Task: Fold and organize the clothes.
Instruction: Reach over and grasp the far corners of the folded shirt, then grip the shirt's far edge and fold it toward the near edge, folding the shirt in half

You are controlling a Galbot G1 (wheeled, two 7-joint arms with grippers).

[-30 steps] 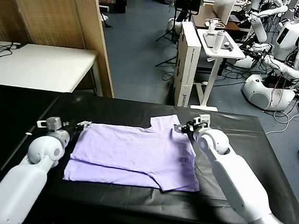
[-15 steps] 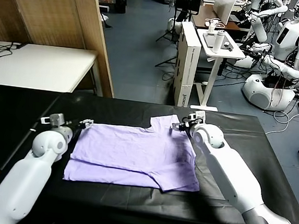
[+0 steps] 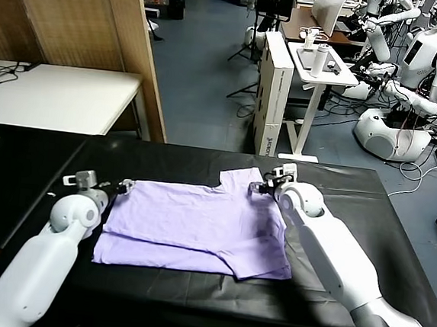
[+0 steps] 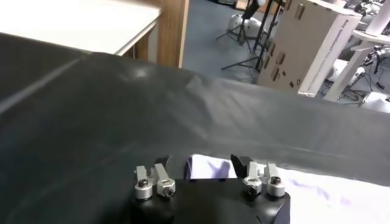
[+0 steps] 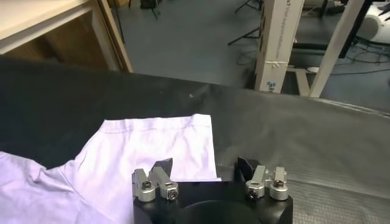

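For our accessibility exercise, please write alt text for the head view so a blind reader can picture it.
A pale lavender T-shirt lies partly folded on a black table. The left gripper is at the shirt's far left corner, the right gripper at its far sleeve; behind are other robots.

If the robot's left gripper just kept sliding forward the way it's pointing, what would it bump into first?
Most likely the T-shirt: its near corner lies right between the jaws of the left gripper. Past that is only the black table cover, though depth there is hard to judge.
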